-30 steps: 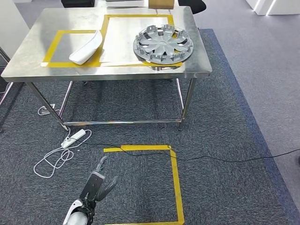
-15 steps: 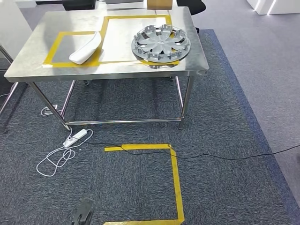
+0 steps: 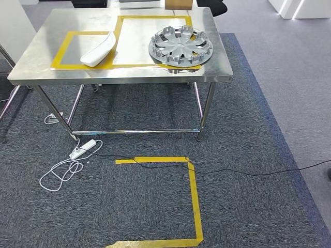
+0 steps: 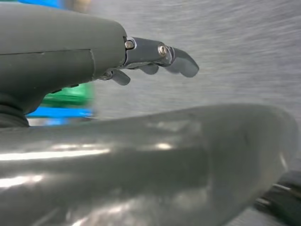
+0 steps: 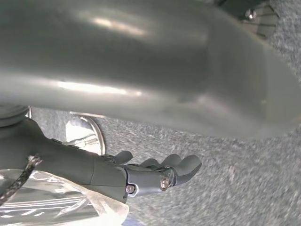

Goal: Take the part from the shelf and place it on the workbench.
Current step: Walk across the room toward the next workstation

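The steel workbench (image 3: 39, 57) stands ahead, marked with two yellow tape rectangles. A white curved part (image 3: 98, 50) lies on the left rectangle's edge. A silver hubcap (image 3: 180, 45) sits on the right rectangle. In the left wrist view my left hand (image 4: 156, 59) hangs over blurred grey carpet, fingers stretched out and holding nothing. In the right wrist view my right hand (image 5: 156, 174) is also over carpet, fingers lightly bent and apart, with nothing in them. Some clear plastic film (image 5: 64, 205) shows beside that wrist.
A yellow tape square (image 3: 193, 201) marks the carpet in front of the bench. A white power strip (image 3: 83, 149) with a looped cable (image 3: 58, 173) lies by the left leg. A black cable (image 3: 242, 171) crosses the floor. A cardboard box (image 3: 178, 4) stands behind the bench.
My left hand, seen low in the head view a second ago, has dropped out of that picture. The camera has shifted slightly; the parts on the bench have not moved.
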You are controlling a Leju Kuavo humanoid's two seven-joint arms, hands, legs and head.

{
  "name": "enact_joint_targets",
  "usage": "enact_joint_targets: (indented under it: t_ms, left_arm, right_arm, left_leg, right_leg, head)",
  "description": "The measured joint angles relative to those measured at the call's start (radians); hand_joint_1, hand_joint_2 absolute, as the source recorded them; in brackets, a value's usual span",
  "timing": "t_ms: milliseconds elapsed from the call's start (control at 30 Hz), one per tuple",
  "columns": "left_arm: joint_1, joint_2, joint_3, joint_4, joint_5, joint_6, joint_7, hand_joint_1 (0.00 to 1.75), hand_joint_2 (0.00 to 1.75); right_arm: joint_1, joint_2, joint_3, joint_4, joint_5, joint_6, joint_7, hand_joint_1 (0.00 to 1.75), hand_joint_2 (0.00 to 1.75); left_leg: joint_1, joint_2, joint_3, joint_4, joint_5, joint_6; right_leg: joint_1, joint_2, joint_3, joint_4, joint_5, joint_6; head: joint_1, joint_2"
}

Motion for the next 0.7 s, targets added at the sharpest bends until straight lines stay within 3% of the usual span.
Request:
enact_joint_targets:
  t_ms: [67, 133, 167, 200, 233, 300, 333, 400, 467, 533, 633, 667, 700]
  left_arm:
    - [0.003, -0.006, -0.035, 0.008, -0.08, 0.0, 0.05, 0.0, 0.0]
    - [0.003, -0.011, -0.088, 0.017, -0.167, -0.029, 0.088, 0.0, 0.0]
    - [0.003, -0.012, -0.116, 0.021, -0.2, -0.056, 0.106, 0.0, 0.0]
    - [0.004, -0.013, -0.144, 0.025, -0.223, -0.083, 0.123, 0.0, 0.0]
    - [0.004, -0.013, -0.169, 0.028, -0.237, -0.104, 0.139, 0.0, 0.0]
    - [0.001, -0.017, -0.204, 0.03, -0.237, -0.119, 0.162, 0.0, 0.0]
    - [-0.001, -0.019, -0.212, 0.03, -0.229, -0.114, 0.168, 0.0, 0.0]
    - [-0.004, -0.026, -0.216, 0.03, -0.21, -0.102, 0.171, 0.0, 0.0]
    - [-0.002, -0.027, -0.217, 0.03, -0.19, -0.092, 0.169, 0.0, 0.0]
    - [0.0, -0.027, -0.216, 0.03, -0.164, -0.084, 0.163, 0.0, 0.0]
    - [0.0, -0.027, -0.21, 0.03, -0.138, -0.083, 0.152, 0.0, 0.0]
    - [0.0, -0.026, -0.208, 0.03, -0.134, -0.083, 0.148, 0.0, 0.0]
    - [0.0, -0.025, -0.206, 0.03, -0.132, -0.082, 0.145, 0.0, 0.0]
  right_arm:
    - [0.0, 0.0, -0.007, 0.0, 0.001, -0.007, -0.003, 0.0, 0.0]
    - [0.0, 0.0, -0.012, 0.0, 0.01, -0.009, 0.0, 0.0, 0.0]
    - [0.0, 0.001, -0.014, 0.0, 0.018, -0.01, 0.008, 0.0, 0.0]
    - [0.0, 0.001, -0.014, 0.0, 0.028, -0.011, 0.019, 0.0, 0.0]
    - [0.0, 0.001, -0.013, 0.0, 0.039, -0.011, 0.033, 0.0, 0.0]
    - [0.0, 0.001, -0.012, 0.0, 0.057, -0.013, 0.057, 0.0, 0.0]
    - [-0.001, 0.002, -0.011, 0.0, 0.062, -0.014, 0.064, 0.0, 0.0]
    - [-0.002, 0.004, -0.01, 0.0, 0.065, -0.014, 0.068, 0.0, 0.0]
    - [-0.002, 0.008, -0.01, 0.0, 0.061, -0.014, 0.065, 0.0, 0.0]
    - [-0.003, 0.011, -0.01, 0.0, 0.05, -0.014, 0.055, 0.0, 0.0]
    - [-0.001, 0.014, -0.011, 0.0, 0.037, -0.015, 0.044, 0.0, 0.0]
    - [0.0, 0.015, -0.012, 0.0, 0.035, -0.016, 0.043, 0.0, 0.0]
    - [0.0, 0.015, -0.012, 0.0, 0.035, -0.017, 0.042, 0.0, 0.0]
  left_leg:
    - [0.002, 0.002, -0.006, -0.004, 0.008, 0.013]
    - [-0.001, 0.002, -0.016, -0.003, 0.014, 0.019]
    - [-0.003, -0.001, -0.019, -0.003, 0.016, 0.019]
    - [-0.004, -0.005, -0.02, -0.003, 0.018, 0.019]
    - [-0.005, -0.011, -0.021, -0.003, 0.02, 0.017]
    - [-0.007, -0.026, -0.022, -0.002, 0.024, 0.013]
    - [-0.009, -0.034, -0.024, -0.001, 0.026, 0.01]
    - [-0.008, -0.05, -0.031, 0.001, 0.032, 0.0]
    - [-0.006, -0.067, -0.038, 0.003, 0.038, -0.013]
    - [-0.005, -0.059, -0.054, 0.036, 0.012, -0.025]
    - [-0.003, -0.025, -0.123, 0.209, -0.091, -0.039]
    - [-0.002, -0.02, -0.141, 0.259, -0.111, -0.042]
    - [-0.002, -0.016, -0.144, 0.278, -0.112, -0.043]
  right_leg:
    - [-0.002, 0.003, -0.041, 0.084, -0.057, 0.007]
    - [-0.002, 0.004, -0.101, 0.219, -0.122, 0.01]
    - [-0.002, 0.004, -0.119, 0.263, -0.135, 0.01]
    - [-0.002, 0.004, -0.119, 0.269, -0.127, 0.009]
    - [-0.002, 0.007, -0.097, 0.234, -0.101, 0.005]
    - [-0.002, 0.034, -0.02, 0.095, -0.039, -0.007]
    - [-0.002, 0.051, 0.012, 0.033, -0.021, -0.012]
    - [-0.001, 0.071, 0.037, -0.02, -0.017, -0.017]
    - [-0.001, 0.054, 0.042, -0.026, -0.012, -0.023]
    - [-0.006, 0.032, 0.047, -0.033, -0.003, -0.032]
    - [-0.006, -0.005, 0.046, -0.036, 0.002, -0.037]
    - [-0.005, -0.018, 0.045, -0.035, 0.002, -0.037]
    - [-0.005, -0.031, 0.043, -0.035, 0.002, -0.037]
  head:
    - [0.002, 0.0]
    - [0.003, 0.0]
    - [0.003, 0.0]
    - [0.003, 0.0]
    - [0.003, 0.0]
    - [0.003, 0.0]
    - [0.002, 0.0]
    - [0.001, 0.0]
    - [0.001, 0.0]
    - [-0.003, 0.0]
    - [-0.01, 0.0]
    - [-0.009, 0.0]
    - [-0.009, 0.0]
